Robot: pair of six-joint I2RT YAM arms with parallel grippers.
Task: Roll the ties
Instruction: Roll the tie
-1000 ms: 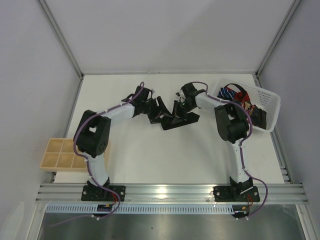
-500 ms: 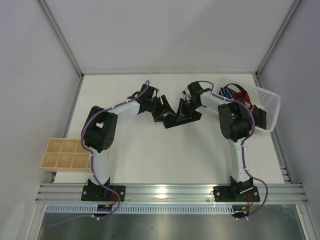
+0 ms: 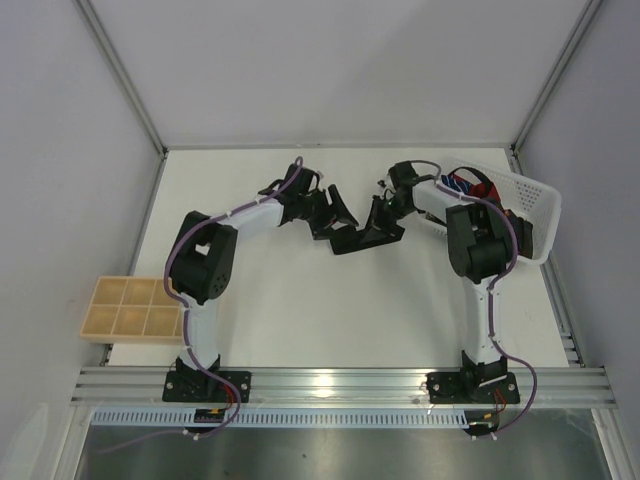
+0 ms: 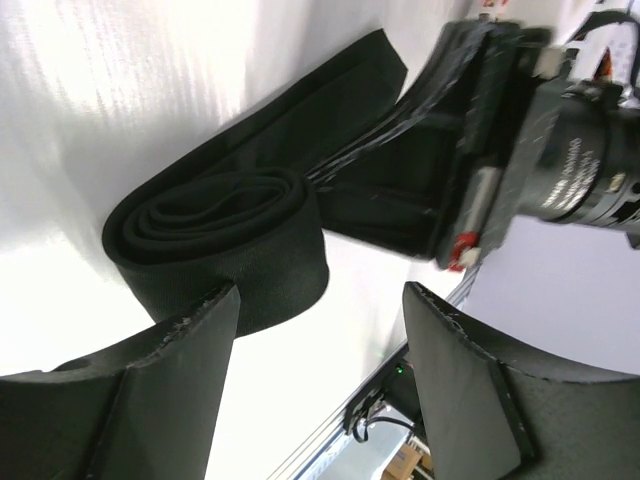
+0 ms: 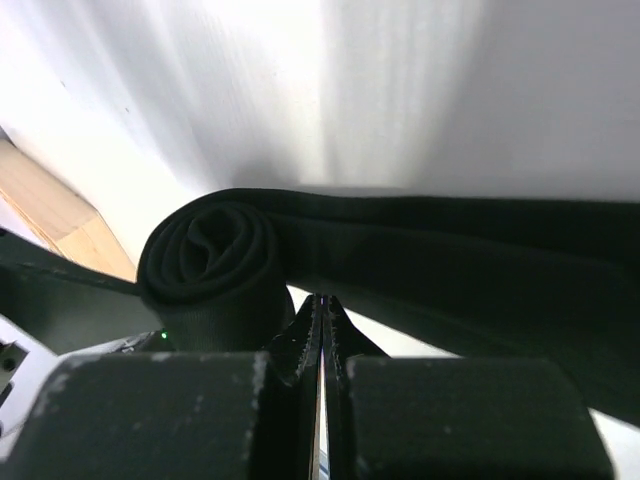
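A plain black tie [image 3: 364, 238] lies mid-table at the far side. One end of it is wound into a roll [image 4: 215, 235], and the flat tail [image 4: 330, 105] runs away from the roll. My left gripper [image 3: 335, 208] [image 4: 320, 293] stands open. The roll sits just past its left finger [image 4: 175, 385], not between the jaws. My right gripper [image 3: 384, 214] [image 5: 322, 305] is shut with nothing between the jaws. Its tips rest beside the roll [image 5: 213, 262], over the tail [image 5: 470, 265]. Other ties, blue-white striped [image 3: 462, 185] and red [image 3: 487, 190], lie in the basket.
A white lattice basket [image 3: 535, 205] stands at the table's right side, close to the right arm's elbow. A beige compartment tray [image 3: 130, 308] hangs off the left edge. Grey walls close in the table on three sides.
Both grippers and the black tie have shifted a little to the right. The left arm's elbow swung right, and the left jaws opened slightly wider.
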